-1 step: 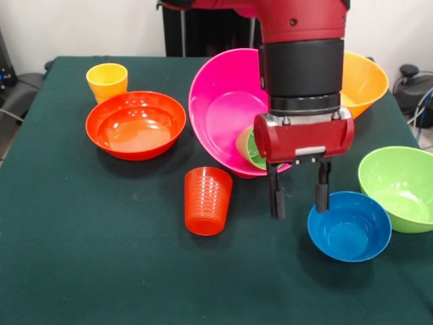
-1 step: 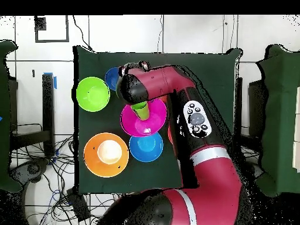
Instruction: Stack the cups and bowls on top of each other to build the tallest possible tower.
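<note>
Green tablecloth point(image 1: 101, 271); white wall point(image 1: 81, 27), seemingly, behind.

The dark green table point(image 1: 101, 257) carries scattered bowls point(image 1: 135, 124) and cups point(image 1: 207, 200).

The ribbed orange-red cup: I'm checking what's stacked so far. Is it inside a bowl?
No, the ribbed orange-red cup stands alone on the green table, in front of the large pink bowl.

We note large pink bowl point(image 1: 223, 108) tilted on its side, light green cup point(image 1: 252, 149) lying inside it, ribbed orange-red cup point(image 1: 207, 200) just in front, red-orange bowl point(image 1: 135, 124) and yellow cup point(image 1: 107, 81) upright together, blue bowl point(image 1: 349, 226) beside lime bowl point(image 1: 400, 187), yellow-orange bowl point(image 1: 362, 82) behind.
</note>
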### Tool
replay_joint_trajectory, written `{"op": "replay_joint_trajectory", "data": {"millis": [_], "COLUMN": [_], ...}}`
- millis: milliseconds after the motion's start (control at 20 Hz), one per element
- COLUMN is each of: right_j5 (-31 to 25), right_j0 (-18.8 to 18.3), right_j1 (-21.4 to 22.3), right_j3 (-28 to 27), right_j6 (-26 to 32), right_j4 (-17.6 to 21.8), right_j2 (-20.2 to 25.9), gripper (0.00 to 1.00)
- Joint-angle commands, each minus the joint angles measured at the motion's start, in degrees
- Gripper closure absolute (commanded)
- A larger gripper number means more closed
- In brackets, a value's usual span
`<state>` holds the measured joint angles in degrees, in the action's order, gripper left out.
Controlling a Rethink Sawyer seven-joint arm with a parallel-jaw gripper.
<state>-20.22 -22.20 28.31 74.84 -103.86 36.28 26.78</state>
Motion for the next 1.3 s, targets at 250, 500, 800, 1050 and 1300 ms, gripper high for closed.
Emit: {"op": "replay_joint_trajectory", "data": {"millis": [250,500,800,1050,1300], "right_j5": [6.3,5.0,2.7,2.2,1.2], "right_j0": [0.9,1.2,3.3,4.6,4.6], "right_j1": [-4.7,-5.8,-7.0,-7.8,-8.1], "right_j3": [1.8,0.8,-0.5,-1.1,-1.3], "right_j6": [2.5,3.7,2.9,2.4,3.3], "right_j4": [5.6,5.2,5.4,5.1,4.6], "right_j2": [0.1,-0.2,-2.7,-4.5,-4.6], "gripper": [0.0,0.0,0.0,0.0,0.0]}}
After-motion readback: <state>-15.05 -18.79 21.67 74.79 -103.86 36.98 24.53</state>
